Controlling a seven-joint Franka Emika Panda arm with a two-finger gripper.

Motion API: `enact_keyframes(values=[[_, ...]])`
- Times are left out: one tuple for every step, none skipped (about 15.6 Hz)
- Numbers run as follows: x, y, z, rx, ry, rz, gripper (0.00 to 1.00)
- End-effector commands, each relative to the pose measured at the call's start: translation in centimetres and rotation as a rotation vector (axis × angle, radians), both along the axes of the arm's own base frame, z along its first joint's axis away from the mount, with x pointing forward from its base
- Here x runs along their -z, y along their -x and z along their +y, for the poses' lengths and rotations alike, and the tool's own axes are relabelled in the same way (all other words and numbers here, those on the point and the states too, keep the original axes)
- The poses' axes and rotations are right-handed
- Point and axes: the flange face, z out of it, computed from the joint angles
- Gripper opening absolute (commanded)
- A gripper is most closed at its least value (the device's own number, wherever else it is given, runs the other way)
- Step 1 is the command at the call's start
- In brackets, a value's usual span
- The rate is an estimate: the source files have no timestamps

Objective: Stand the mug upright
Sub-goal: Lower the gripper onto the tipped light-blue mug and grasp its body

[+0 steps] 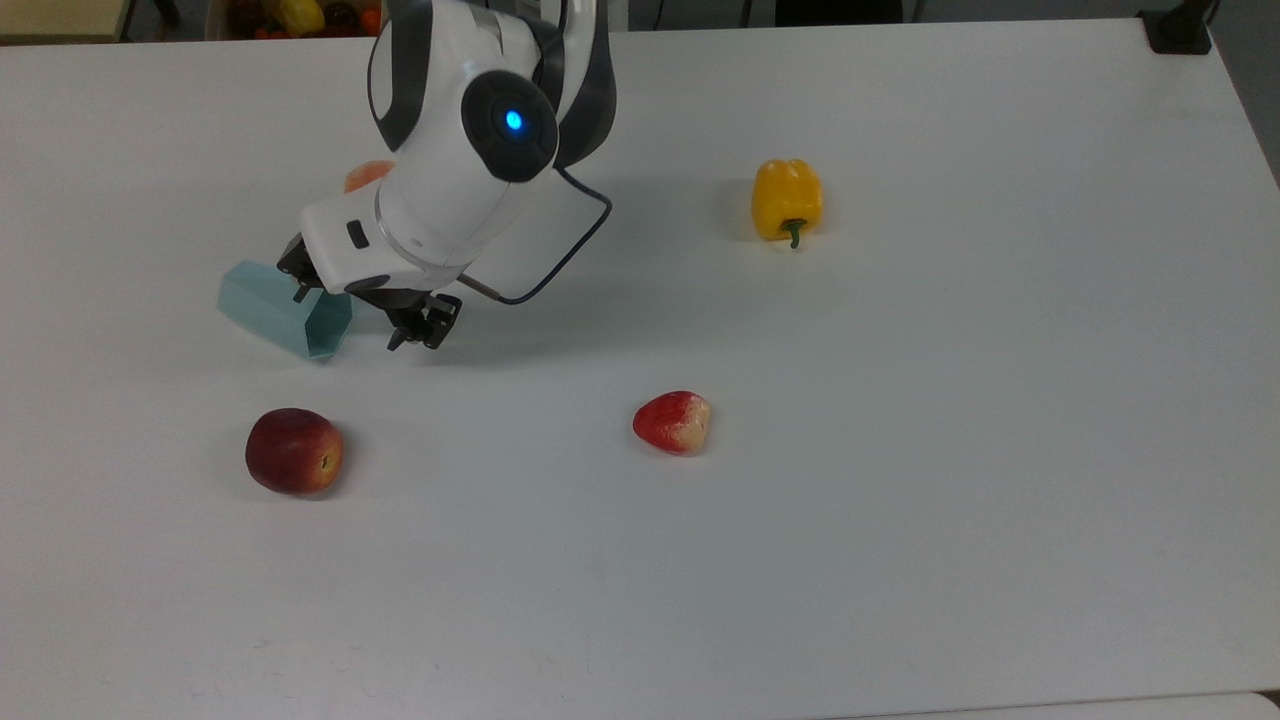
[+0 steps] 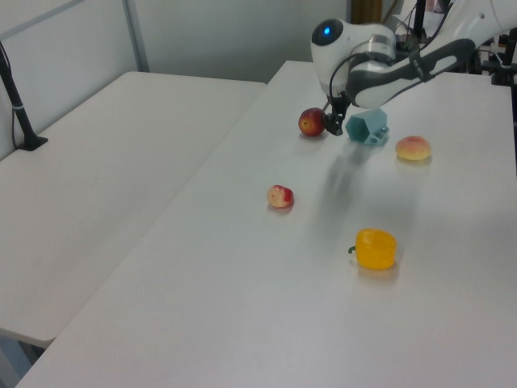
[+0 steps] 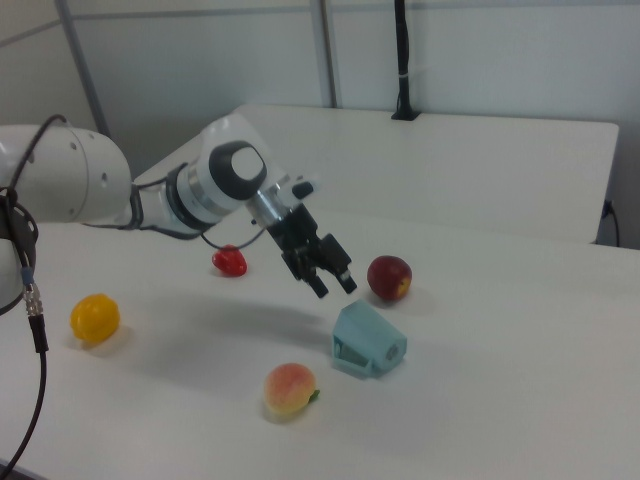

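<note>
The pale teal mug (image 1: 268, 309) lies on its side on the white table (image 1: 900, 450), its hexagonal mouth facing the top view's lower right. In the right view the mug (image 3: 367, 343) rests with its mouth toward the right view's upper left. My gripper (image 1: 416, 330) hovers just beside the mug's mouth, on the top view's right of it, and the white arm covers part of the mug's upper edge. Seen in the right view, the gripper (image 3: 334, 284) is open, empty and a little above the mug. In the left view the gripper (image 2: 334, 128) sits between the dark red fruit and the mug (image 2: 367, 127).
A dark red fruit (image 1: 294, 451) lies below the mug in the top view. A peach (image 1: 364, 175) is half hidden behind the arm. A small red fruit (image 1: 672, 421) and a yellow pepper (image 1: 787, 198) lie farther toward the top view's right.
</note>
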Motion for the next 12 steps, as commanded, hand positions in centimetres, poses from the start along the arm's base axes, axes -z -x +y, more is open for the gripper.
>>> enact_keyframes(values=[[1.4,1.0,-2.7,0.023,0.041,0.008,1.0],[1.7,1.1,-3.4,0.029,0.045,0.016,1.0],[2.1,1.3,-4.1,0.032,0.057,0.024,1.0],[2.1,1.3,-4.5,0.028,0.071,0.029,1.0],[2.3,1.5,-5.0,0.033,0.081,0.037,1.0],[2.5,1.8,-5.6,0.037,0.088,0.045,1.0],[2.8,2.1,-6.2,0.039,0.105,0.054,1.0],[3.2,2.4,-6.9,0.039,0.123,0.067,1.0],[3.9,2.8,-7.2,0.029,0.139,0.086,1.0],[4.7,3.4,-7.7,0.029,0.151,0.108,1.0],[5.2,3.8,-7.7,0.024,0.159,0.122,0.92],[5.3,3.9,-7.9,0.018,0.167,0.127,0.67]])
